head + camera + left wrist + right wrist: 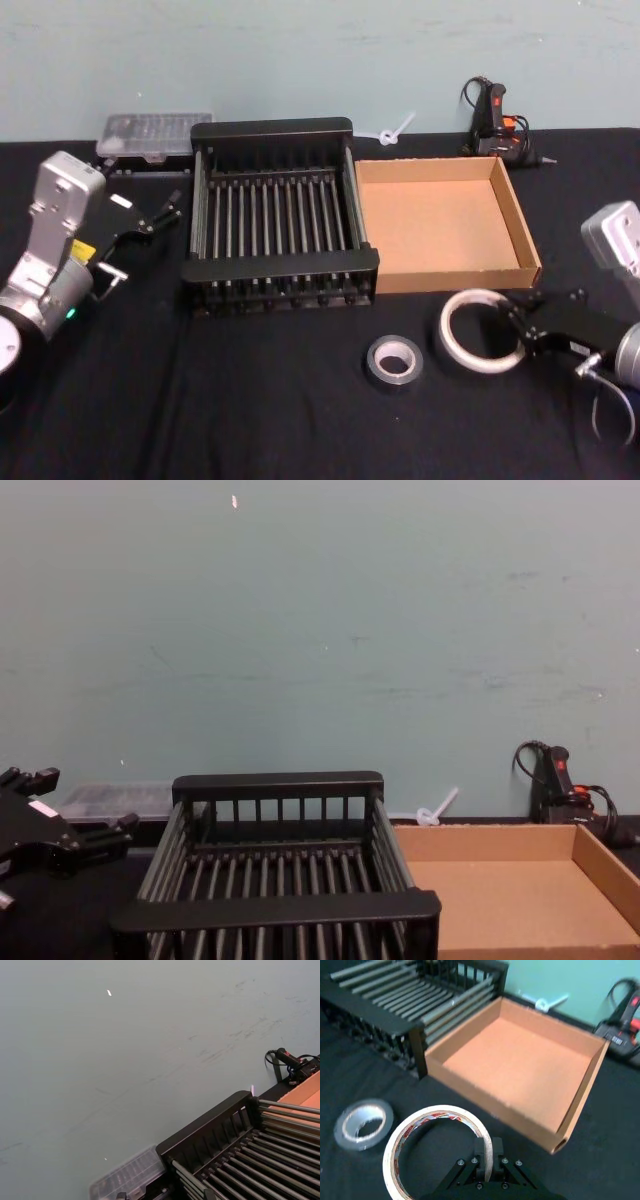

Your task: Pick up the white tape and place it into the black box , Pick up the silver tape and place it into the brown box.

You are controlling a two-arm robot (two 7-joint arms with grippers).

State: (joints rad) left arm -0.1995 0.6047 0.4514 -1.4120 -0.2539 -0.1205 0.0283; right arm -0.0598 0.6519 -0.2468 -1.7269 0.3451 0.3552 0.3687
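The white tape [478, 331] sits just in front of the brown box [455, 279], near the table's right front. My right gripper [516, 325] is shut on the ring's right wall, one finger inside the hole, as the right wrist view confirms on the white tape [437, 1150]. The silver tape [395, 362] lies flat to its left, also seen as the silver tape [364, 1124]. The black box [270, 129] stands left of the brown box [485, 1097], both with nothing inside. My left gripper [150, 218] hangs open beside the crate's left side.
A clear plastic case [155, 135] lies behind the crate at the back left. A black and orange glue gun [495, 120] with its cord rests behind the cardboard box, and a white tie [395, 132] lies by the wall. Black cloth covers the table.
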